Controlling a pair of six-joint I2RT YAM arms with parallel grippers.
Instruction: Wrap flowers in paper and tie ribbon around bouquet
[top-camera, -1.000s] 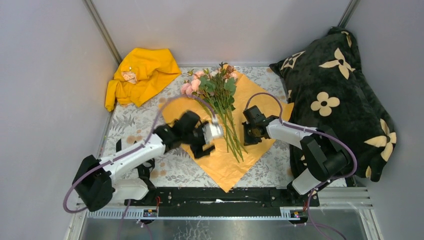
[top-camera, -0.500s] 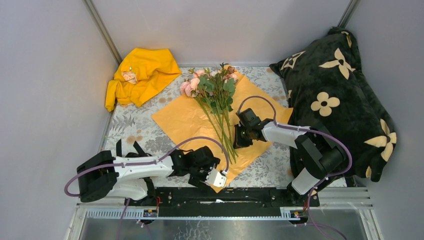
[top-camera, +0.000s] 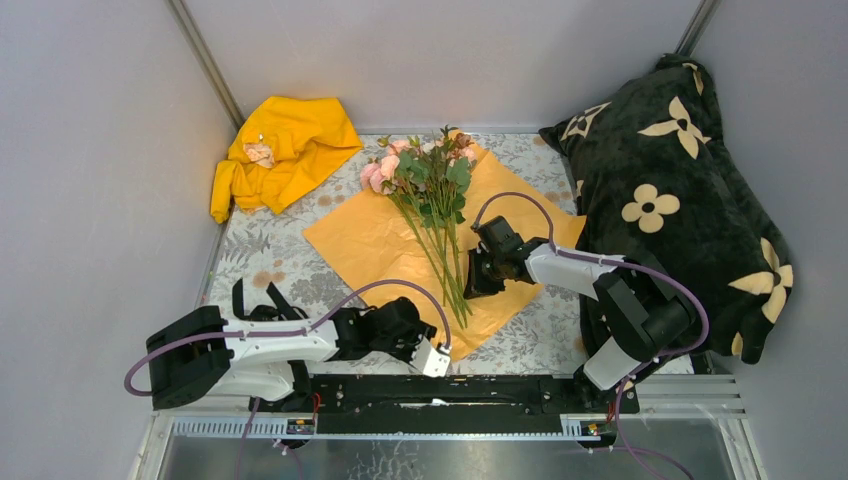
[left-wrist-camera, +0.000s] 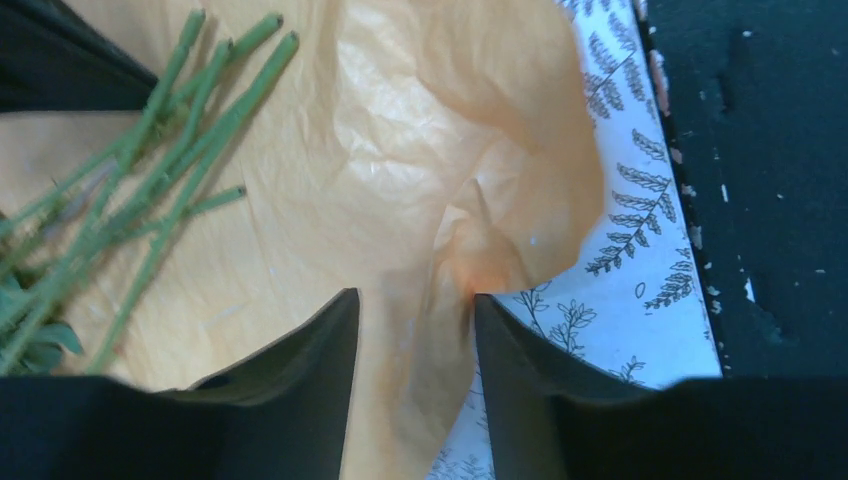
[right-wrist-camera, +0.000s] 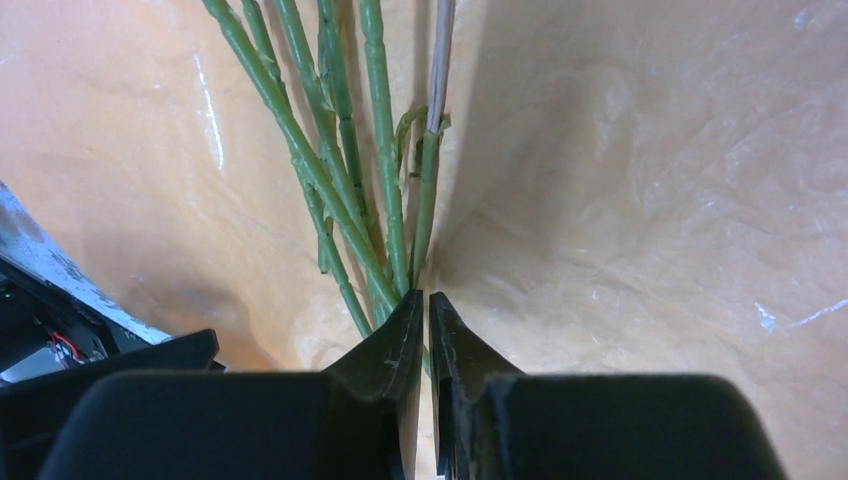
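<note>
Left gripper (left-wrist-camera: 410, 300) half open, straddling a puckered near corner of the paper (top-camera: 365, 240), nothing pinched yet (thin sheet, wide gap). Best to close fully on that pucker, low against the tablecloth (left-wrist-camera: 640, 250), then lift and fold away from the fingers, over the stem ends lying ahead and to their left. Slow pull advisable, judging by the creases; otherwise a likely tear or slip.

Across at the right gripper (right-wrist-camera: 428, 300): narrow, fingers almost together, tips pressed among the stems of the flowers (top-camera: 430, 180), stems running straight ahead over the sheet. Nipped or merely pinned down, impossible to tell. Worth using that hold-down during the fold, to stop any rolling of the bunch.

Counted: one yellow cloth (top-camera: 285, 145), one orange sheet, one bunch with about five green stems at the right fingertips, one black pillow (top-camera: 670, 160), two grippers. Ribbon seemingly the pale pink crumple on the yellow cloth.
</note>
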